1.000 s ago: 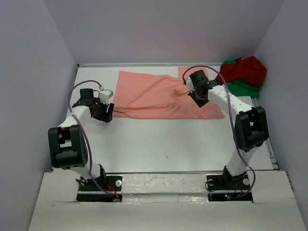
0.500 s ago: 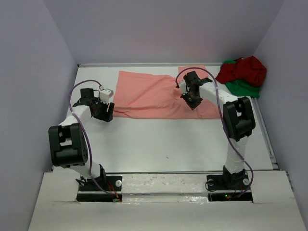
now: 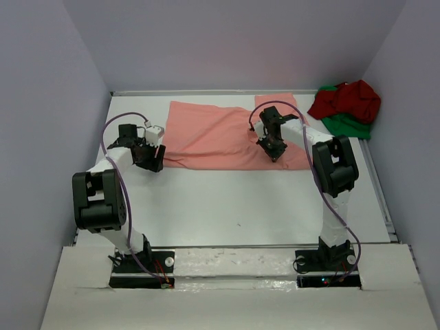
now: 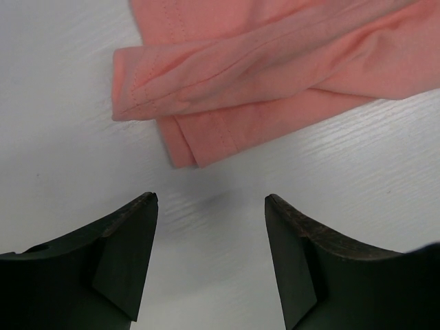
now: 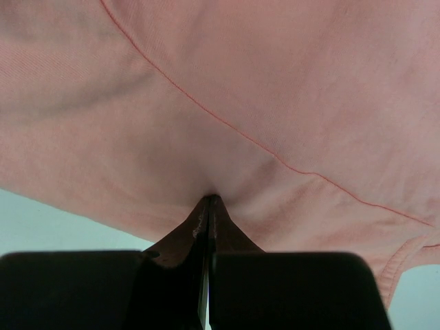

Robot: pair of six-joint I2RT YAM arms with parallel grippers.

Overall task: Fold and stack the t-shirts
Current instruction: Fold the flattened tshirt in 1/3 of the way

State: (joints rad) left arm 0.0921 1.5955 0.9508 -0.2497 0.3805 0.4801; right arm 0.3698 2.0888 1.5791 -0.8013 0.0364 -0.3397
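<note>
The salmon-pink t-shirt (image 3: pixel 206 134) lies spread across the back of the table, its near left corner folded over (image 4: pixel 206 75). My right gripper (image 3: pixel 275 152) is shut, and its tips (image 5: pixel 210 198) pinch a small pucker of the pink cloth (image 5: pixel 240 82) near the shirt's right front part. My left gripper (image 3: pixel 152 161) stands open just in front of the shirt's left corner, with only bare table between its fingers (image 4: pixel 210 199). The dark red t-shirt (image 3: pixel 350 96) lies crumpled on the green t-shirt (image 3: pixel 347 125) at the back right corner.
The white table (image 3: pixel 234 199) is boxed in by pale walls on the left, back and right. A raised ledge (image 3: pixel 234 258) with both arm bases runs along the near edge.
The right gripper has slid left over the pink shirt, and the shirt's right edge has drawn in with it. The left gripper has edged slightly right, toward the shirt's corner.
</note>
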